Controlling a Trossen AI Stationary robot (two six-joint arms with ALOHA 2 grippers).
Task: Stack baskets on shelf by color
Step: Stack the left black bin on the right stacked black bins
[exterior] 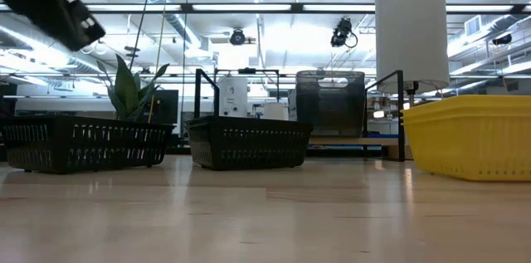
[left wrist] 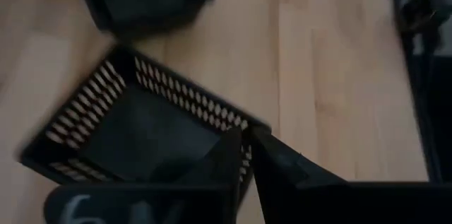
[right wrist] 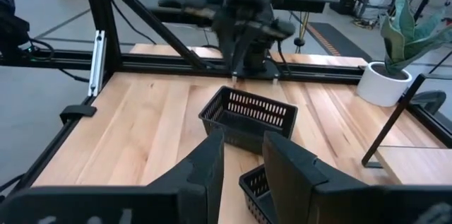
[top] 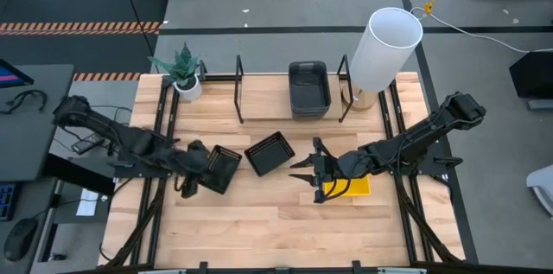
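Note:
Two black slatted baskets rest flat on the tabletop: one at centre left (top: 223,168) (exterior: 83,143) (left wrist: 134,139), one mid-table (top: 270,153) (exterior: 247,143). My left gripper (top: 200,167) (left wrist: 247,143) hovers above the first one's near corner, tilted down, open by a narrow gap, holding nothing. My right gripper (top: 304,173) (right wrist: 244,157) hangs open above the table, between the mid-table basket and a yellow basket (top: 356,187) (exterior: 473,134). Dark grey baskets (top: 309,88) sit stacked on the shelf (top: 263,92).
A white cylinder lamp (top: 384,49) stands at the shelf's right end and a potted plant (top: 184,71) at its left end. Black bracket uprights (top: 239,84) rise from the shelf. Bare wood lies along the table's near edge (top: 259,231).

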